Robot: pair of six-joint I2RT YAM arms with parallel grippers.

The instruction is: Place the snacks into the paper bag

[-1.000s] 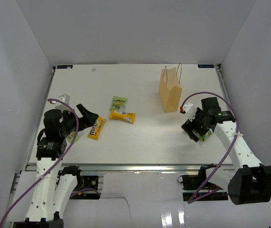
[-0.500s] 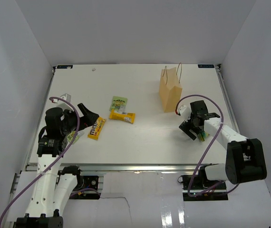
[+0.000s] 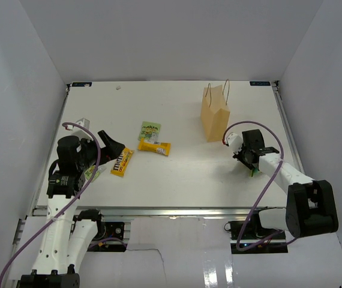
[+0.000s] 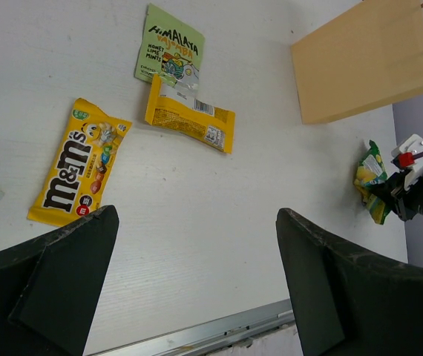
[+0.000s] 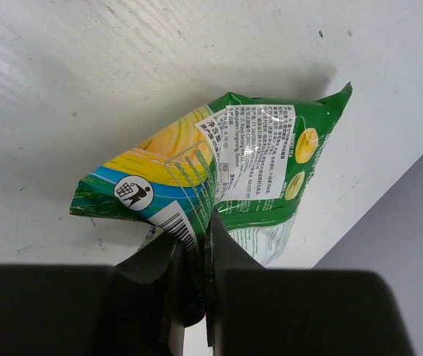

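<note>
So the right gripper has its fingers pressed together on the bottom edge of the crinkly green bag, pinching a fold of the wrapper. That's on the near side of the paper bag and a bit to its right, close by but not touching it. I honestly can't tell if the packet is off the table or just scrunched up against it. The paper bag is standing upright with its cord handles poking up. Well off to its left there's a small cluster: the green-white pouch, with the yellow bar wrapper just in front of it and touching its near edge. The M&M's pack lies further left and nearer again. The left gripper is over by the M&M's pack, jaws spread wide, nothing in them.
</note>
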